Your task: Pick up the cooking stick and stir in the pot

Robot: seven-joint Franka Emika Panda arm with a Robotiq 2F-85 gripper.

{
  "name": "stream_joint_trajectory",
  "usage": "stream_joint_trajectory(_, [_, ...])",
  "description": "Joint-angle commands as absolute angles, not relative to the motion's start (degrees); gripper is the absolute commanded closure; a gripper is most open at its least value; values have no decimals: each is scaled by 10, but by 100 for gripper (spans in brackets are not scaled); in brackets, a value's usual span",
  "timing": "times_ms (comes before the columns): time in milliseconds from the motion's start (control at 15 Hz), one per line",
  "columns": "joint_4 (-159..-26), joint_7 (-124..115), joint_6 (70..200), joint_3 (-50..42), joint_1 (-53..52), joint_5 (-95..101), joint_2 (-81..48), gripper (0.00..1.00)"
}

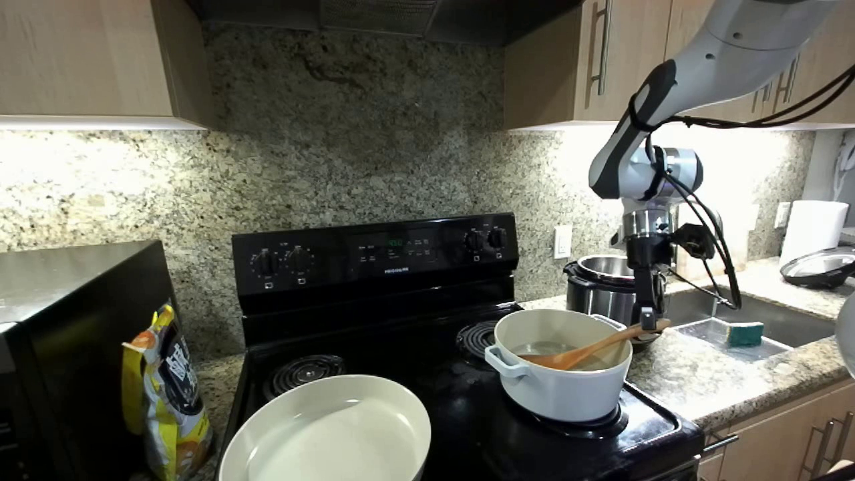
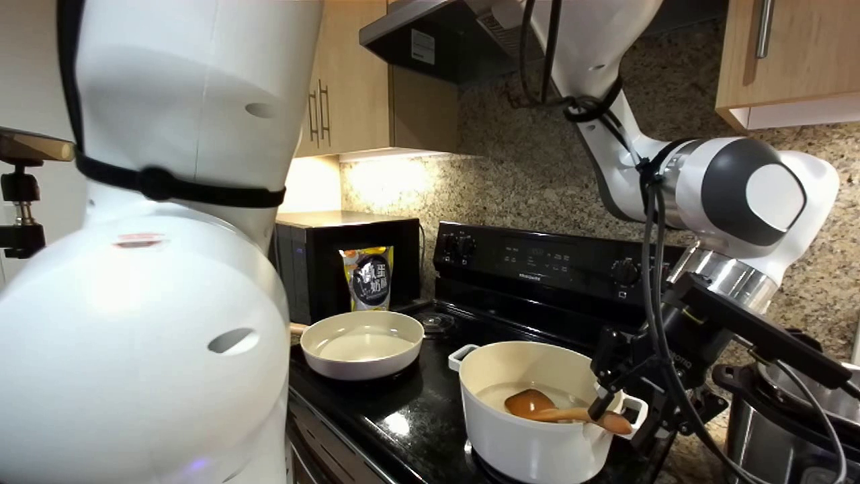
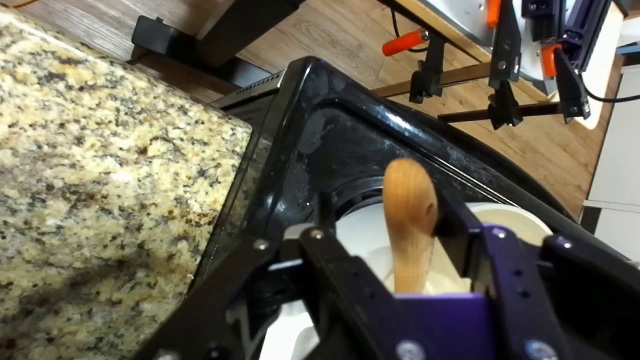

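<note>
The cooking stick (image 1: 604, 343) is a light-brown wooden spoon. It leans in the white pot (image 1: 568, 395), its bowl inside and its handle over the rim. In an exterior view the stick (image 2: 561, 415) and pot (image 2: 524, 440) look the same way. My gripper (image 1: 648, 319) is at the handle's end, just outside the pot's rim; it also shows in an exterior view (image 2: 619, 426). In the wrist view my gripper (image 3: 384, 207) is open around the stick (image 3: 411, 215). A gap shows at the left finger. The right finger is close to the handle; I cannot tell if they touch.
The pot stands on the black stove (image 1: 461, 414). A wide white pan (image 1: 327, 434) is on the stove too. A shiny steel pot (image 1: 601, 300) stands on the counter behind my gripper. A sink with a sponge (image 1: 745, 334) lies beyond. A yellow bag (image 1: 170, 401) leans at the microwave.
</note>
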State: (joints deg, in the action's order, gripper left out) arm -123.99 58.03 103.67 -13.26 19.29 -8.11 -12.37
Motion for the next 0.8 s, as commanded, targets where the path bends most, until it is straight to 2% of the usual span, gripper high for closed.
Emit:
stream_joint_trajectory(0, [-1234,584,1023,-134,196,-72,-123,75])
stream_joint_trajectory(200, [-1234,584,1019,-136,197,-71,-122,94])
stream_joint_trajectory(267, [-1233,584,1015,-136,197,-71,-122,90])
stream_joint_trajectory(733, [-1242,569,1017,-141,195,-65,-109,90])
